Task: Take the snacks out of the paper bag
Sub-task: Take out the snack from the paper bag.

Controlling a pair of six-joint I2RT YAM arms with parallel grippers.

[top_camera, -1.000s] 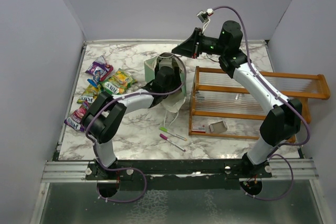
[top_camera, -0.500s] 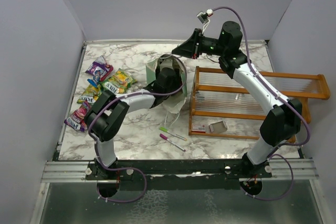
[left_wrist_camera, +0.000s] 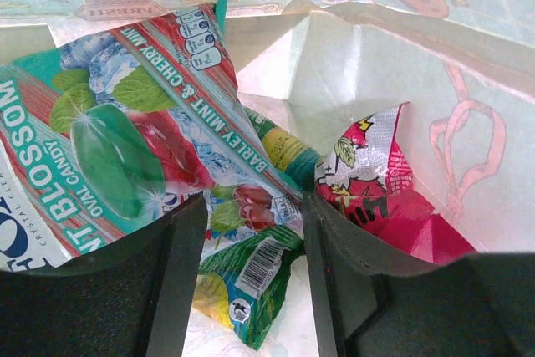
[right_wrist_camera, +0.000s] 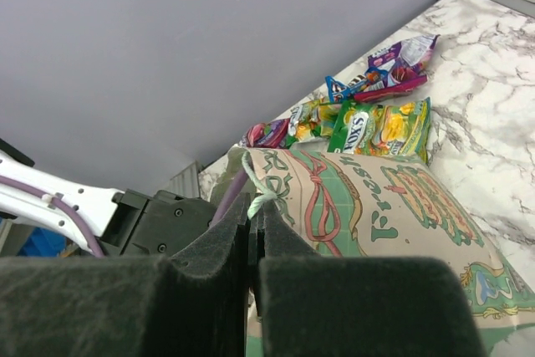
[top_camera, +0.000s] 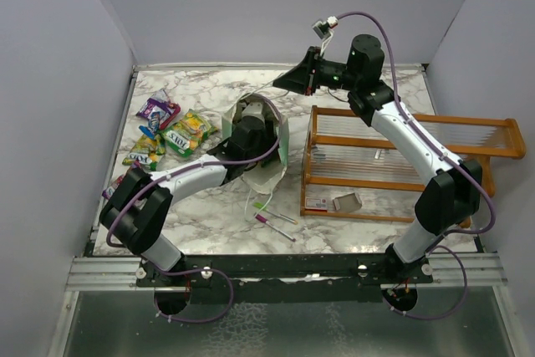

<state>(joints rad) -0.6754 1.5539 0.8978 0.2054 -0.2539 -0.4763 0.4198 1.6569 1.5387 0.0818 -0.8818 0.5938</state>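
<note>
Mint-green paper bag (top_camera: 282,141) mid-bench (top_camera: 209,206), both arms on it.
Left end effector (left_wrist_camera: 255,206) inside bag, fingers apart around green packet (left_wrist_camera: 251,282), other snacks (left_wrist_camera: 125,123) beside it. Loose packets (top_camera: 171,133) lie left of bag. Behind bag, right end effector (right_wrist_camera: 253,215) clamped on string handle (right_wrist_camera: 261,196).

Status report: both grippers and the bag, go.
Left gripper open inside paper bag, straddling mint candy packet. Right gripper shut on string handle. Pink packet also inside; mouth largely filled by left arm.

Marble-look table (top_camera: 209,206) inside plain grey walls (top_camera: 50,81).
The back wall (top_camera: 251,6) stands just behind the right gripper (top_camera: 280,84); light seems even, perhaps overhead.
</note>
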